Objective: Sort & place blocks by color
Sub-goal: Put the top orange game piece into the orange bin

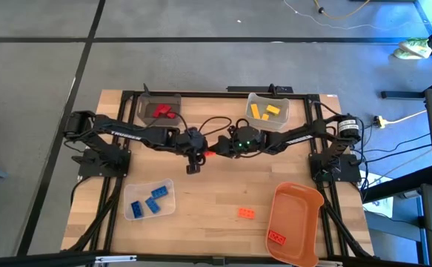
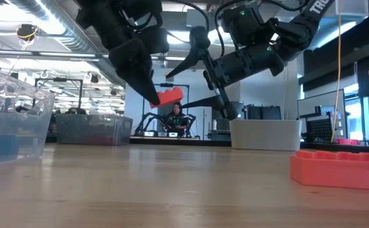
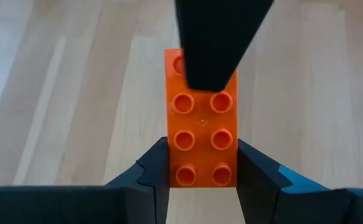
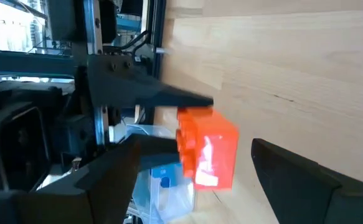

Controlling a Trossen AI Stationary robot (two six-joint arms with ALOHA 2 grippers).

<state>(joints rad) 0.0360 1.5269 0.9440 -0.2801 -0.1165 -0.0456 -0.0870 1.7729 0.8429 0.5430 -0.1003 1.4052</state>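
Above the middle of the wooden table, both arms reach inward and meet. The left gripper points down, its fingers clamped on the sides of an orange block held clear of the tabletop. The right gripper comes in level from the right, its fingers spread wide on either side of that same block without closing on it. Another orange block lies on the table near the orange bin
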